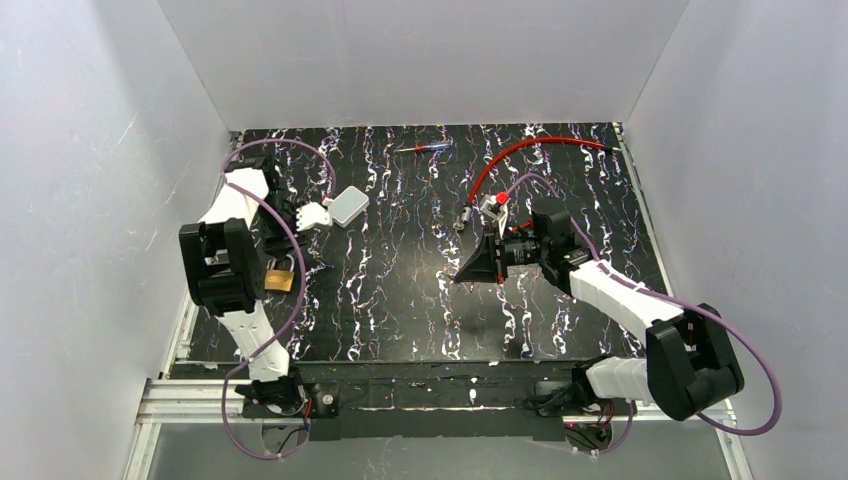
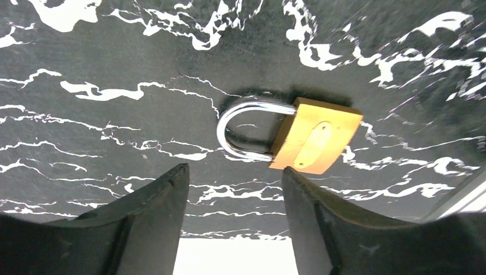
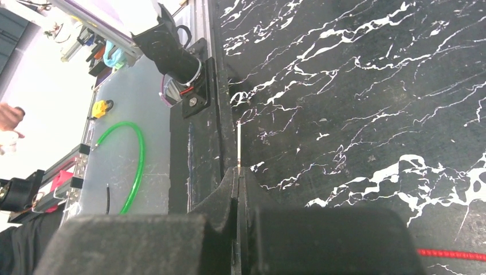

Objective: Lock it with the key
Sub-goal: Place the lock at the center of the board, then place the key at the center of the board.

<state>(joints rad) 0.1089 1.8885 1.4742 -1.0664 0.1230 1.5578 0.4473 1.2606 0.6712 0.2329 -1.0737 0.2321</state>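
A brass padlock [image 2: 314, 136] with a steel shackle lies flat on the black marbled table [image 2: 114, 46]. It also shows in the top view [image 1: 279, 281] near the table's left edge. My left gripper [image 2: 235, 172] is open and empty, with its tips just short of the padlock, one tip close to the body's edge. In the top view the left arm mostly hides this gripper [image 1: 268, 272]. My right gripper [image 3: 239, 170] is shut on a thin key [image 3: 239, 146], seen edge-on, with the blade sticking out past the tips. It hovers mid-table [image 1: 458, 278], far from the padlock.
A red cable [image 1: 520, 150] and a blue-handled screwdriver [image 1: 422, 148] lie at the back. A small metal piece [image 1: 465, 218] and a red-and-white item [image 1: 492, 203] sit by the right wrist. A white-and-grey object [image 1: 340, 209] lies back left. The table's front rail [image 3: 195, 143] shows beyond the key.
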